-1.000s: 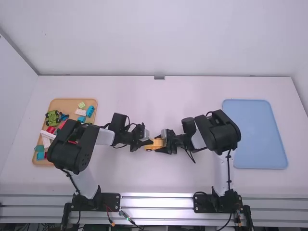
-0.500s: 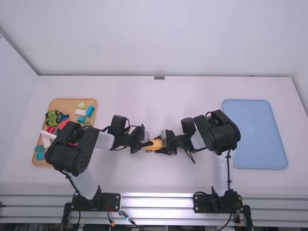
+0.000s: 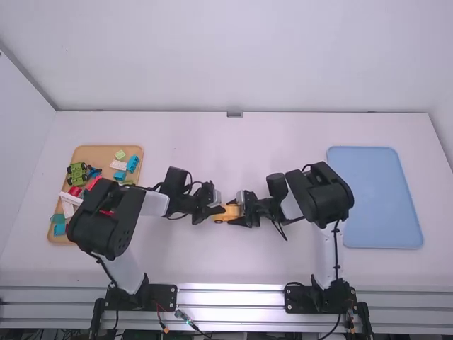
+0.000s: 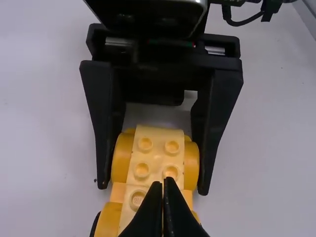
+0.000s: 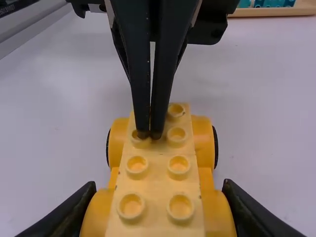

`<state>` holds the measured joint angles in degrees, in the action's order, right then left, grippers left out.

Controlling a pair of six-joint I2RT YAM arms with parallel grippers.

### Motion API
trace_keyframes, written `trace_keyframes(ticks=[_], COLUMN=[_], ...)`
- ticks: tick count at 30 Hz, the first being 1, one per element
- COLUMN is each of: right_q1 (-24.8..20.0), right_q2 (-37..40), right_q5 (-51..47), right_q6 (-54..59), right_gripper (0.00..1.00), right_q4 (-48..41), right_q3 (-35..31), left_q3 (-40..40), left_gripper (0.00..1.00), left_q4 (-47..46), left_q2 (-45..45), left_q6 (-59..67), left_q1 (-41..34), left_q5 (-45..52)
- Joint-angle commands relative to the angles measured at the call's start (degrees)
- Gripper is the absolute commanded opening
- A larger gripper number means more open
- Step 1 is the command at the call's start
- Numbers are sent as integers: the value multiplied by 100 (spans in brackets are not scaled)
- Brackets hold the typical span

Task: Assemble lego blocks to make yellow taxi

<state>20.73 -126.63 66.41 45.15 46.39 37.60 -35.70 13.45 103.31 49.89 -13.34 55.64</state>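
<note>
Yellow car mid-table [image 5: 158, 182], studs up. Right gripper [image 4: 152, 189], at its 3 o'clock, clasps both sides: brace firmly. Left gripper [image 5: 149, 136], 9 o'clock, fingers together at studs: press straight down, evenly. Farther, between 9 and 10: block tray [image 3: 102, 154].

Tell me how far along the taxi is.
The base looks built, with fenders on both sides. The right gripper holds it; the left gripper, shut, is at its studs. Remaining, probably: building upward, as the studs show bare.
</note>
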Motion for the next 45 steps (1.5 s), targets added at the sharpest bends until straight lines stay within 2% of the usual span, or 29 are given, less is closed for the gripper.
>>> trace_keyframes(ticks=[1,8,13,14,15,16,17,18,21,23,25,26,30,33,36,38,39,43,45], right_q1=[-24,-24,-24,-24,-22,-24,-24,-24,-24,-24,-24,-26,-140,-227,-321,-402,-407,-468,-455], right_q2=[-79,-79,-79,-79,-79,-79,-76,-76,-76,-76,-70,-61,94,393,892,1436,1475,2570,2815], right_q5=[-186,-219,-214,-214,-214,-214,-214,-214,-214,-219,-214,-216,-503,-658,-673,-881,-909,-1825,-2072], right_q6=[-28,-28,-26,-31,-31,-26,-26,-28,-31,-28,-33,-37,-745,-859,-490,-291,-284,-286,-286], right_gripper=[50,50,50,51,51,54,55,56,67,86,97,99,99,99,99,99,99,99,99], right_q4=[-37,-37,-33,-22,-20,-22,-20,-22,-20,-20,-28,-46,-81,-177,-448,-780,-802,-1532,-1705], right_q3=[-7,-7,-4,-4,-4,-7,-7,-7,-4,-7,-7,-7,-15,-149,-428,-691,-706,-1099,-1167], left_q3=[-17,-522,-645,-645,-645,-645,-645,-645,-645,-645,-643,-645,-640,-640,-640,-640,-640,-640,-640], left_gripper=[2,2,3,20,23,39,75,99,99,99,99,99,99,99,99,99,99,99,99], left_q4=[-306,-1056,-1167,-1176,-1176,-1165,-1117,-1110,-1088,-1095,-1095,-1084,-1064,-1060,-1064,-984,-979,-793,-752], left_q2=[-52,-1073,-1694,-1867,-1906,-2013,-2157,-2170,-2385,-2474,-2511,-2529,-2542,-2542,-2542,-2542,-2542,-2542,-2542], left_q6=[2,-26,-61,-68,-90,-205,-485,-516,-802,-1014,-1246,-1453,-2081,-2267,-2323,-2889,-2942,-3993,-4236], left_q1=[20,46,122,175,184,216,271,278,433,540,605,643,748,780,745,748,748,745,745], left_q5=[-811,-841,-874,-870,-870,-876,-872,-872,-876,-979,-1047,-1045,-1147,-1558,-2065,-2490,-2522,-3335,-3569])
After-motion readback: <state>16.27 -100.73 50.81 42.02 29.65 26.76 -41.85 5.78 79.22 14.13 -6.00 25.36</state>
